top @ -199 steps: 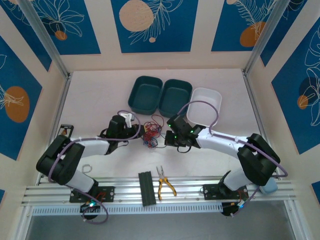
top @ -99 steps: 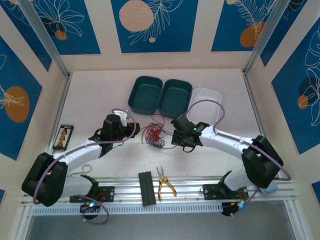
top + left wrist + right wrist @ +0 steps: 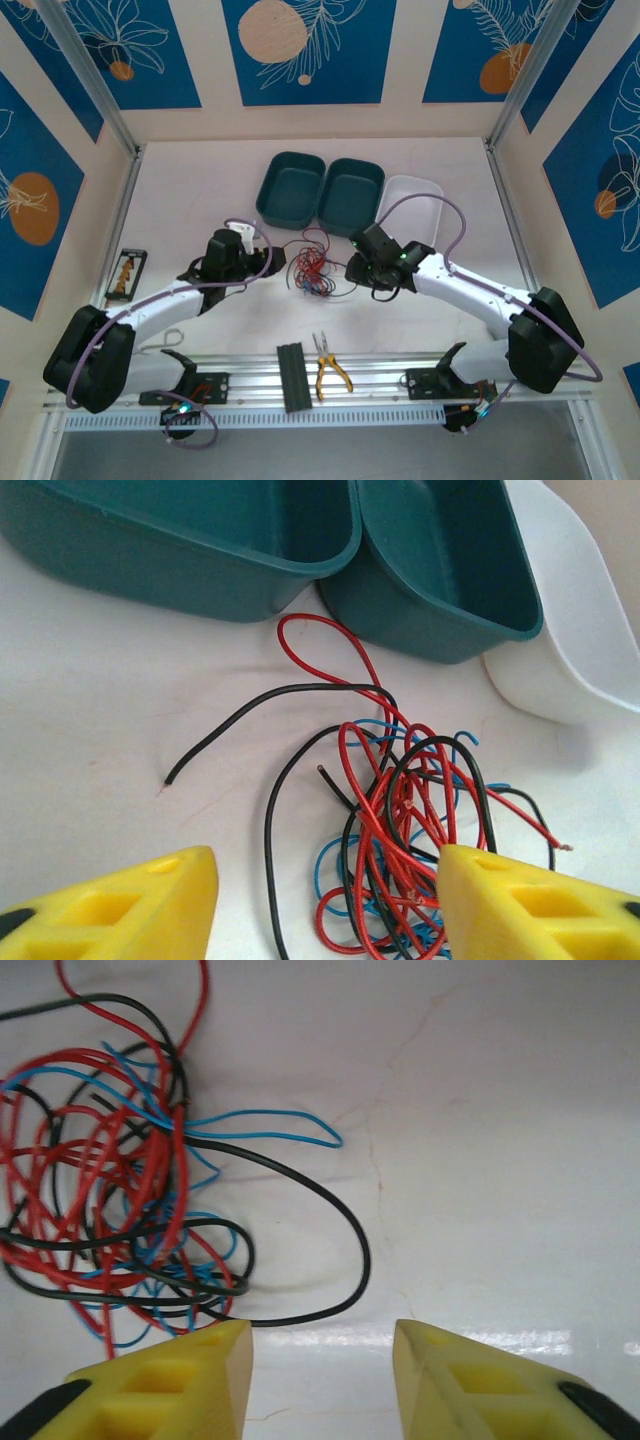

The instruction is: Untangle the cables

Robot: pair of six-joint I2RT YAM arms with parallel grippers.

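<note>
Cables (image 3: 310, 268): red, blue and black tangle on bench (image 3: 190, 200), between both arms, just in front of teal bins (image 3: 290, 190).
Left end effector (image 3: 325, 895): jaws wide apart, empty; tangle edge beside one finger.
Right end effector (image 3: 320, 1355): jaws partly apart, empty; black loop (image 3: 345, 1260) just ahead.
Judgement: strands light, limp, springy, slippery. Pulling core likely tightens knot.
Best hold: black free end (image 3: 170, 775) or outlying black loop.

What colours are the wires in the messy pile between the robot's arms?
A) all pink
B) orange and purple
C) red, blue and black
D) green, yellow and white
C: the tangled wires lying on the white table are thin red, blue and black strands looped over each other.
</note>
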